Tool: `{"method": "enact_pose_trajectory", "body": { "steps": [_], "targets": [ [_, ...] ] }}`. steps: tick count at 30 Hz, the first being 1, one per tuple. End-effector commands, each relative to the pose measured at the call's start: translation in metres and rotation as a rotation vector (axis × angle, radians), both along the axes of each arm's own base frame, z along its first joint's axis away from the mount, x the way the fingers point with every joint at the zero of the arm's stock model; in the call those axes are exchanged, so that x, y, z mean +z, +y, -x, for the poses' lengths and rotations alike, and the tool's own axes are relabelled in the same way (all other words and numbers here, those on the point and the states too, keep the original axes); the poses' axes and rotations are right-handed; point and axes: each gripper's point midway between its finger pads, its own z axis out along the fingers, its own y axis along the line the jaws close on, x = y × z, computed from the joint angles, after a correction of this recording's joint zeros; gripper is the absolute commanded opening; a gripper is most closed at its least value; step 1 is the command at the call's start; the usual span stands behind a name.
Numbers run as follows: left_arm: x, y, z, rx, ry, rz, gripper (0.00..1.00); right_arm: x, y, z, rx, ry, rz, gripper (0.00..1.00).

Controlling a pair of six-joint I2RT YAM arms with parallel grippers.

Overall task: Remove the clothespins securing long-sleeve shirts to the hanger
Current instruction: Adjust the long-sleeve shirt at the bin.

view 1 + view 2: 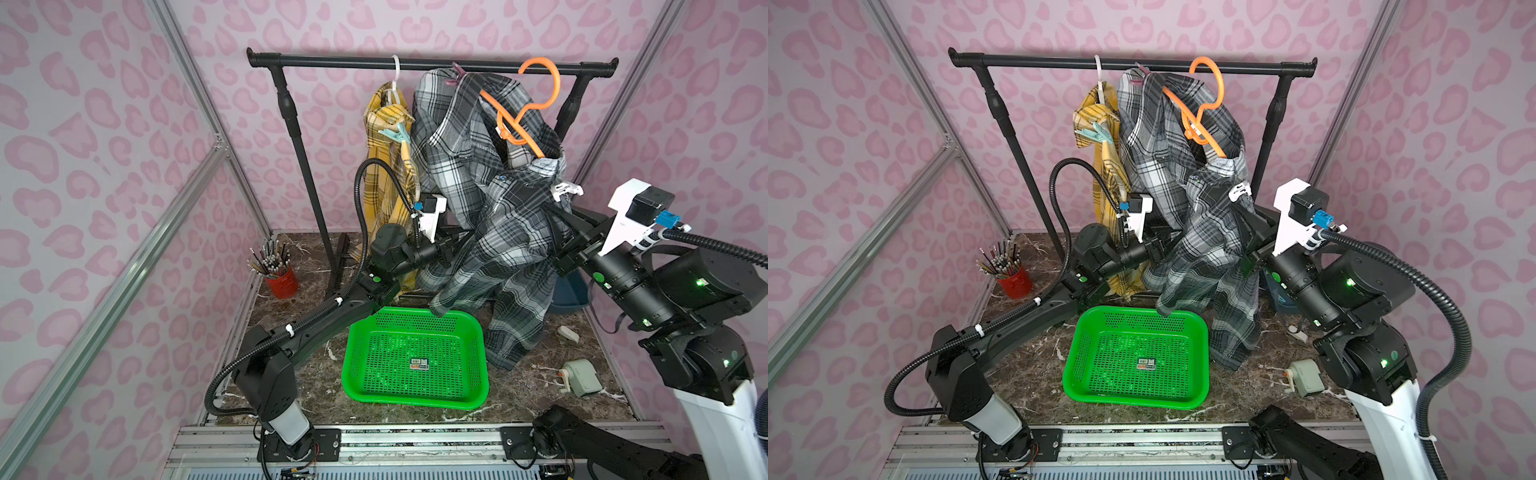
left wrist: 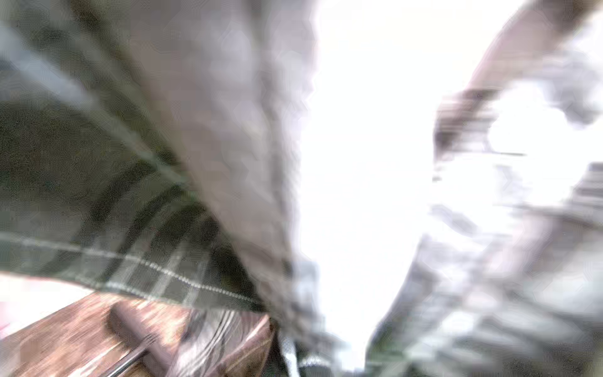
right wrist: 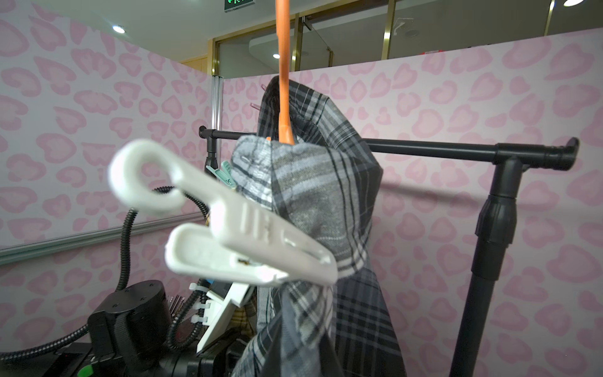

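Both top views: grey plaid shirt point(image 1: 478, 166), crowded at either edge.
Left pincer point(image 1: 1160, 246) clenched, cloth-hidden; right pincer point(image 1: 1246, 210) beneath white clothespin point(image 1: 1241, 190), state untellable.

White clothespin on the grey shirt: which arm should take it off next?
Right. The white clothespin sits close in the right wrist view, just beside the right arm. The left arm is lower, across the grey shirt.

Looks steeply down from high in front in both top views, sharing black metal clothes rail point(image 1: 332, 61) and green perforated plastic basket point(image 1: 395, 345). Left wrist: pressed against blurred grey plaid cloth point(image 2: 98, 196). Right wrist: faces upward, close behind white plastic clothespin point(image 3: 248, 241).
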Motion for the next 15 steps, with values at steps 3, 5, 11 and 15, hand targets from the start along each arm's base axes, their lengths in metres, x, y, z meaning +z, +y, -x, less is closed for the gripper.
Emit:
{"method": "enact_pose_trajectory", "body": {
  "steps": [3,5,11,15],
  "targets": [
    [0.028,-0.003,0.035,-0.141,-0.020,0.080,0.03,0.039,-0.005,0.005,-0.014,-0.157,-0.079,0.00],
    [0.033,-0.003,0.043,-0.165,-0.022,0.089,0.03,0.043,-0.003,0.006,-0.002,-0.172,-0.086,0.00],
    [0.053,0.003,0.065,-0.224,-0.036,0.130,0.03,0.054,0.006,0.010,0.052,-0.223,-0.100,0.00],
    [0.081,0.013,0.080,-0.254,-0.069,0.182,0.03,0.063,0.011,0.016,0.102,-0.248,-0.122,0.00]
  ]
}}
